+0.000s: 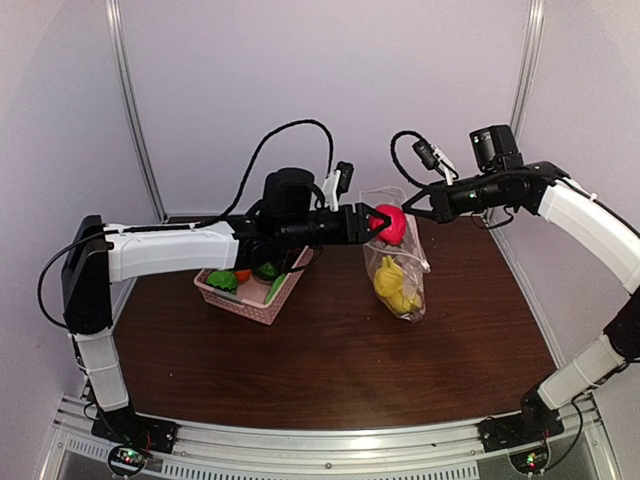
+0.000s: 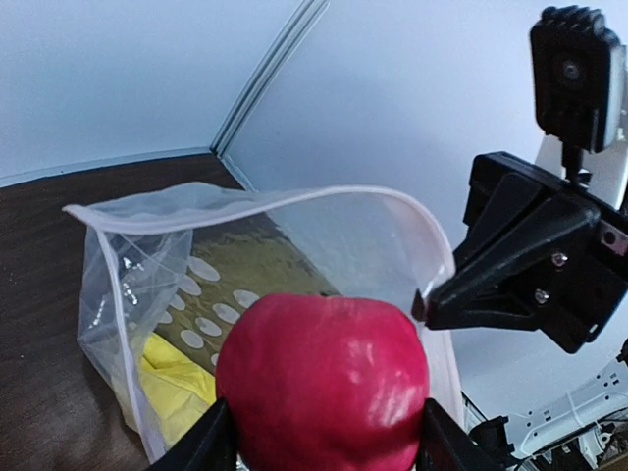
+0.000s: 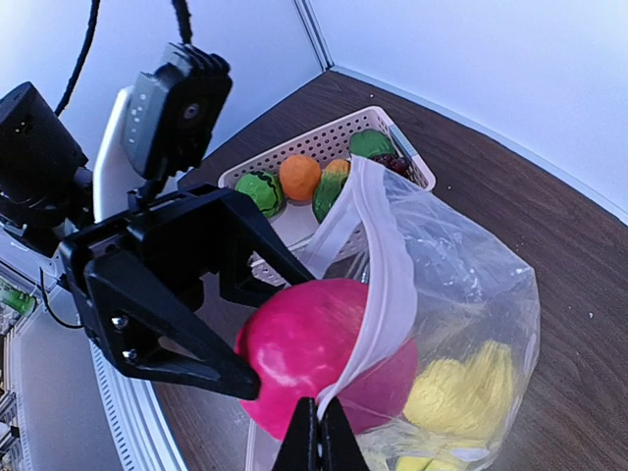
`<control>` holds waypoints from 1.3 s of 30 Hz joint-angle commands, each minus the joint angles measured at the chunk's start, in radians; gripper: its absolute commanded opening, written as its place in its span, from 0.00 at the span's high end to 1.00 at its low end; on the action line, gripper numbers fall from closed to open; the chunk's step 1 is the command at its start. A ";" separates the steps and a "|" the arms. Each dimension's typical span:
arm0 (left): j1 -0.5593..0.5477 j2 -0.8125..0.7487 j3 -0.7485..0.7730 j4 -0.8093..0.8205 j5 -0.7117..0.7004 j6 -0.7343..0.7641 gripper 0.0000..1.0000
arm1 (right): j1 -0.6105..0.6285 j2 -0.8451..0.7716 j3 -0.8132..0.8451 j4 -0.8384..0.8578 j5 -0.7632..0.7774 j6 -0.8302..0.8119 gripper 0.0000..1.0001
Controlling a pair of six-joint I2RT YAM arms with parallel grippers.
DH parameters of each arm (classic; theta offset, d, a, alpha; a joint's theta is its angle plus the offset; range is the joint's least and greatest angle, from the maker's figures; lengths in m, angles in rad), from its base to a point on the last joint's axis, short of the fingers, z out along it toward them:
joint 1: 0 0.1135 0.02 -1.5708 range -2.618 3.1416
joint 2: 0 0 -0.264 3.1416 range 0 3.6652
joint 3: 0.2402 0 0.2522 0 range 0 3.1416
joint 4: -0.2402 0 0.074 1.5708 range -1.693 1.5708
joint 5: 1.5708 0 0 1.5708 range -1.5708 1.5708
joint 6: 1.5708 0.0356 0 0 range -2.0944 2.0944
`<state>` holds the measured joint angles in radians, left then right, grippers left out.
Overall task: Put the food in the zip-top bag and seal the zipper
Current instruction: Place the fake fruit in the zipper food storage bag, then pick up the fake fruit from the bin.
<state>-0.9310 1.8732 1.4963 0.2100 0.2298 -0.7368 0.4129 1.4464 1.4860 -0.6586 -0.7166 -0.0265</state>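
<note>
My left gripper [image 1: 378,224] is shut on a glossy red apple [image 1: 391,224] and holds it at the open mouth of the clear dotted zip-top bag [image 1: 400,280]. The apple fills the lower middle of the left wrist view [image 2: 324,383] and shows in the right wrist view [image 3: 304,368]. My right gripper [image 1: 408,206] is shut on the bag's pale zipper strip [image 3: 385,285] and holds the mouth up and open. Yellow food [image 1: 396,287] lies in the bag's bottom. Green and orange pieces [image 3: 299,177] sit in the pink basket [image 1: 250,300].
The pink lattice basket stands left of the bag on the brown table [image 1: 330,360]. White walls enclose the back and sides. The two grippers are close together above the bag.
</note>
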 commanded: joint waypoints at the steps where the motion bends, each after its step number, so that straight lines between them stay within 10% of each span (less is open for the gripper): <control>1: -0.004 0.065 0.092 -0.082 -0.027 -0.024 0.38 | 0.004 -0.037 0.002 0.016 -0.034 0.007 1.00; 6: -0.022 0.065 0.151 -0.163 -0.089 0.012 0.03 | 0.004 -0.038 -0.002 0.015 -0.027 -0.002 1.00; 16: -0.028 -0.123 0.127 -0.174 -0.082 0.211 0.02 | -0.087 -0.013 0.009 -0.027 0.109 -0.049 1.00; 25: 0.061 -0.317 -0.035 -0.564 -0.517 0.369 0.02 | -0.218 -0.042 0.108 -0.050 0.266 -0.130 1.00; 39: 0.336 -0.178 -0.146 -0.838 -0.474 0.305 0.09 | -0.107 -0.035 -0.136 0.081 0.145 -0.091 1.00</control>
<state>-0.6277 1.6451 1.3289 -0.5587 -0.2512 -0.4393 0.2745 1.3972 1.4025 -0.6266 -0.5411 -0.1200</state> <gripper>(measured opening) 0.921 0.003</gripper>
